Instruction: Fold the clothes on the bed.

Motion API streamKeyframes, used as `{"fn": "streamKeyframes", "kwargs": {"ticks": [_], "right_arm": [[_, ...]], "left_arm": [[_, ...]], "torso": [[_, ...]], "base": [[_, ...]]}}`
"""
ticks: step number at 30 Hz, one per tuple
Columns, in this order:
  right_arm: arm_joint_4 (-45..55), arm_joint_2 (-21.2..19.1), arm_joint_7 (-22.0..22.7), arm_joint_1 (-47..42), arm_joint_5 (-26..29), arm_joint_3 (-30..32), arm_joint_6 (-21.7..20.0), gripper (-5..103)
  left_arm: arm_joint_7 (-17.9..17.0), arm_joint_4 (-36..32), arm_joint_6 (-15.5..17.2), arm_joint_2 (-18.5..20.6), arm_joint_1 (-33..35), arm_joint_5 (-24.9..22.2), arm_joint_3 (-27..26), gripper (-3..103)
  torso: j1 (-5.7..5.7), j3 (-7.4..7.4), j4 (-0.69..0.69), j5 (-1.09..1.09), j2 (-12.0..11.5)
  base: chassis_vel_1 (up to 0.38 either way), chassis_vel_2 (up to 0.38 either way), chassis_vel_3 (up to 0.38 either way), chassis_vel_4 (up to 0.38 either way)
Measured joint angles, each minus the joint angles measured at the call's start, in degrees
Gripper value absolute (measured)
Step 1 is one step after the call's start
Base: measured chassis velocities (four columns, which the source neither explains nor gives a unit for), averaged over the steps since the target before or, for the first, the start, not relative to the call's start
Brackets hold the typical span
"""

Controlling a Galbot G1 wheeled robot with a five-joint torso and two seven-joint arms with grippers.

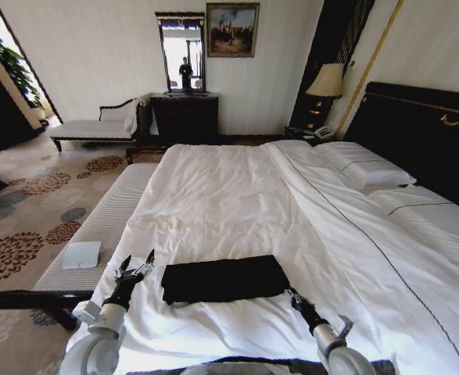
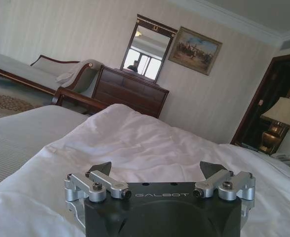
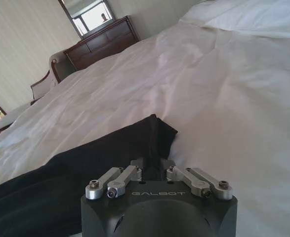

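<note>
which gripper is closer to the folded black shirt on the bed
Right. The right gripper is shut at the near right corner of the black soft-fabric T-shirt, touching it. The left gripper is open, off the shirt's left edge over the white-sheeted bed.

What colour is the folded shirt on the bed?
Black; the shirt shows best in the head view, lying on the bed with white sheets.

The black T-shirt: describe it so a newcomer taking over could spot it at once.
Start from the big white bed and look at its near edge, between the left gripper and right gripper. The T-shirt lies there folded into a flat rectangle, the one black patch on the white sheets.
</note>
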Motion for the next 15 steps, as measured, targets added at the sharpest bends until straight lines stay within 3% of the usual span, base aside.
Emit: {"fn": "streamKeyframes", "kwargs": {"ticks": [2, 5, 12, 15], "right_arm": [[0.2, 0.1, -0.3, -0.2, 0.1, -0.1, 0.2, 19], [1.5, 0.6, -1.2, -1.1, 3.0, -0.9, 1.0, 35], [1.9, 1.6, -0.6, -1.7, 5.1, -2.0, 0.4, 57], [1.2, 1.8, 1.6, -1.3, 5.6, -2.2, -0.2, 68]], "left_arm": [[0.0, 0.0, 0.0, 0.0, 0.1, 0.0, -0.1, 100], [0.0, -0.1, -0.2, 0.0, 0.5, 0.0, -0.3, 100], [0.0, -0.6, -0.3, 0.3, 0.7, 0.0, -0.6, 100], [0.0, -0.7, -0.3, 0.5, 0.8, 0.0, -0.6, 100]], "torso": [[0.00, 0.00, 0.00, 0.00, 0.0], [0.00, 0.00, 0.00, 0.00, 0.0], [0.00, 0.00, 0.01, 0.00, 0.0], [0.00, 0.00, 0.01, 0.00, 0.0]], "base": [[0.000, 0.000, 0.000, 0.000], [0.000, 0.000, 0.000, 0.000], [0.000, 0.000, 0.000, 0.000], [0.000, 0.000, 0.000, 0.000]]}}
